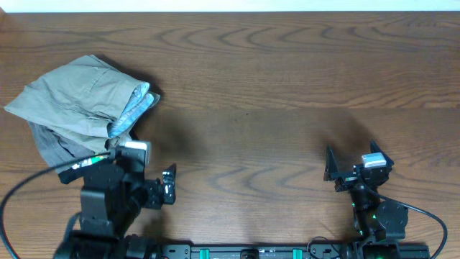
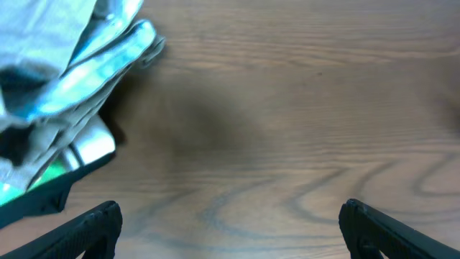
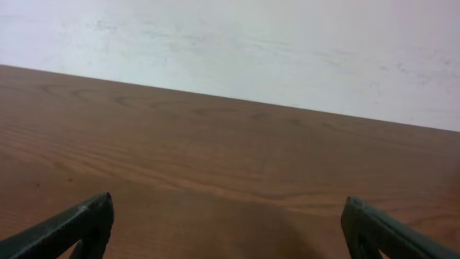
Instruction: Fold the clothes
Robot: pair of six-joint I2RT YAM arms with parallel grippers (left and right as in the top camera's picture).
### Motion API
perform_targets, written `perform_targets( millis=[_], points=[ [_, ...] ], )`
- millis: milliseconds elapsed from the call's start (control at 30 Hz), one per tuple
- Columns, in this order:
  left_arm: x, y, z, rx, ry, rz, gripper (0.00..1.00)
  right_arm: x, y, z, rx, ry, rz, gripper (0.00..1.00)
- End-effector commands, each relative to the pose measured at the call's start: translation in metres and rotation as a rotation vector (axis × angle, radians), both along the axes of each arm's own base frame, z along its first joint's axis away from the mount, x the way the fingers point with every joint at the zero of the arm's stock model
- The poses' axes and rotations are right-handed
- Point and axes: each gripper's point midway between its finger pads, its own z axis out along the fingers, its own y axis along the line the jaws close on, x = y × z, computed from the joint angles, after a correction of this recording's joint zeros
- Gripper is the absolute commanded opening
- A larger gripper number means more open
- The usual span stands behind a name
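Note:
The pale khaki-green shorts [image 1: 75, 97] lie wrinkled and bunched at the table's far left, with their light blue-white striped lining [image 1: 136, 108] turned out on the right side. They also show at the upper left of the left wrist view [image 2: 86, 68]. My left gripper [image 1: 164, 188] is open and empty, in front of and to the right of the shorts, over bare wood [image 2: 230, 230]. My right gripper [image 1: 352, 170] is open and empty at the front right, far from the shorts [image 3: 228, 226].
A darker grey garment [image 1: 54, 147] lies under the front edge of the khaki shorts, next to my left arm. The wooden table [image 1: 287, 86] runs back to a pale wall [image 3: 251, 50]. A black cable [image 1: 21, 188] loops at the front left.

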Motion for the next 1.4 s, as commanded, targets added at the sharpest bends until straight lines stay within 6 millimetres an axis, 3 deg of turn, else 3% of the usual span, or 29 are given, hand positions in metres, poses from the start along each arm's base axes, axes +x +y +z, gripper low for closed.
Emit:
perform_targets(
  millis=[0, 167, 300, 700, 900, 1367],
  points=[
    [-0.004, 0.013, -0.019, 0.020, -0.032, 0.061, 0.98, 0.000, -0.001, 0.000, 0.013, 0.001, -0.005, 0.99],
    [0.001, 0.017, -0.041, 0.002, -0.162, 0.087, 0.98, 0.000, -0.001, 0.000, 0.013, 0.001, -0.005, 0.99],
    [0.015, 0.021, -0.047, -0.014, -0.306, 0.112, 0.98, 0.000, -0.001, 0.000, 0.013, 0.001, -0.005, 0.99],
    [0.055, 0.033, -0.017, -0.036, -0.748, 0.174, 0.98, 0.000, -0.001, 0.000, 0.013, 0.001, -0.005, 0.99],
    [0.055, 0.033, -0.063, -0.019, -0.590, 0.173, 0.98, 0.000, -0.001, 0.000, 0.013, 0.001, -0.005, 0.99],
    [0.054, 0.033, -0.065, -0.017, -0.580, 0.173, 0.98, 0.000, -0.001, 0.000, 0.013, 0.001, -0.005, 0.99]
  ],
)
